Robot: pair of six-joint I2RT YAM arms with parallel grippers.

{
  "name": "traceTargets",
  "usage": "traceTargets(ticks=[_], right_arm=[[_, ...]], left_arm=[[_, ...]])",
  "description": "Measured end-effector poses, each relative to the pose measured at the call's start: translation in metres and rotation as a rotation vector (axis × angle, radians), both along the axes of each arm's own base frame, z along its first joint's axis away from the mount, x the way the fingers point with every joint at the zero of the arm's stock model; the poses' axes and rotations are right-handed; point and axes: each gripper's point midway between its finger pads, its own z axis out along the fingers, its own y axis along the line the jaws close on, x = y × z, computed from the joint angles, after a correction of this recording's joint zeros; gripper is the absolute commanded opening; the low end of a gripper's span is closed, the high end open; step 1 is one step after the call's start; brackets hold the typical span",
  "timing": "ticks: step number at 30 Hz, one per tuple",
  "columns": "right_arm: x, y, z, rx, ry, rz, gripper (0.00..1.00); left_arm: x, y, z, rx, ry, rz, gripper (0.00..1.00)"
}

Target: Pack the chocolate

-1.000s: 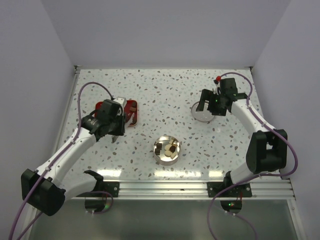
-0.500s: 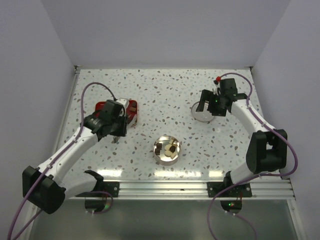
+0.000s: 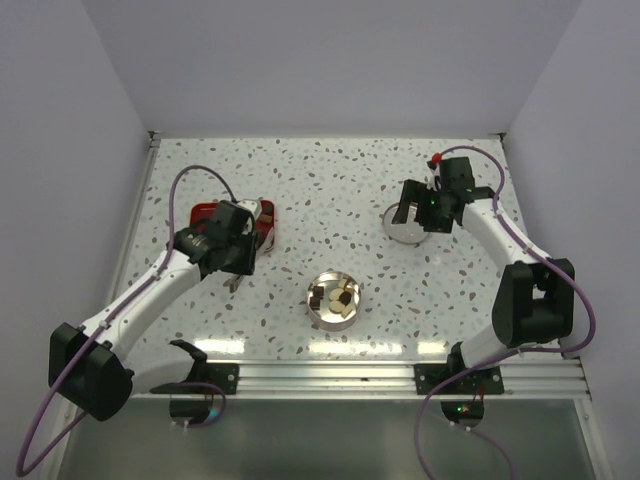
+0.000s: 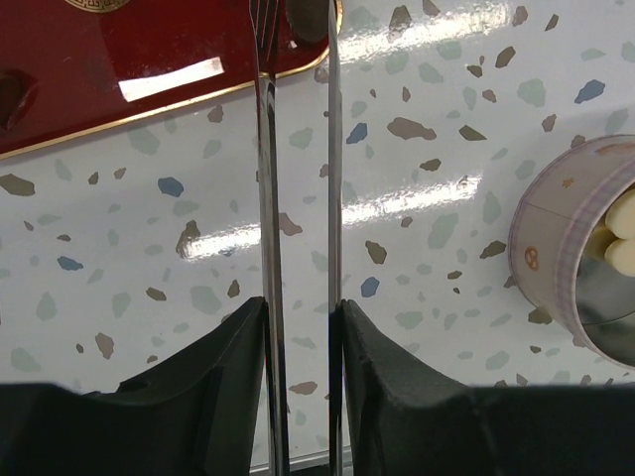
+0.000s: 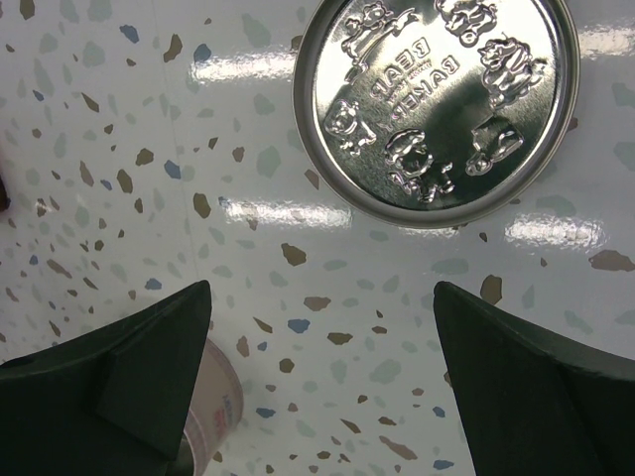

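Tweezers [image 4: 266, 198] sit pinched in the left claw [image 4: 303, 317], tips at the red tray [image 4: 99, 69] ahead, chocolate pieces [image 4: 619, 233] lie in the round tin [image 4: 551, 253] to its right, and the right claw [image 5: 322, 342] gapes wide with the lid [image 5: 437, 99] ahead.

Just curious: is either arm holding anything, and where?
The left gripper squeezes the tweezers by their arms, well back from the tips. The right gripper holds nothing.

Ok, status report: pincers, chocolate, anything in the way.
Left pincer shut on tweezers, reaching over red tray. Right pincer open, above tin lid. Some chocolate in open round tin. Lid off, not blocking.
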Motion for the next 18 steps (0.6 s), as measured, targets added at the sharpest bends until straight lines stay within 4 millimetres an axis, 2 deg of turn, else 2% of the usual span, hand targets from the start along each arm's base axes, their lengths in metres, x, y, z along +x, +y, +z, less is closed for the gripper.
traceTargets(ticks=[18], right_arm=[[-0.0013, -0.0004, -0.0015, -0.003, 0.004, 0.003, 0.97]], left_arm=[[-0.0098, 0.0035, -0.0052, 0.024, 0.052, 0.003, 0.40]])
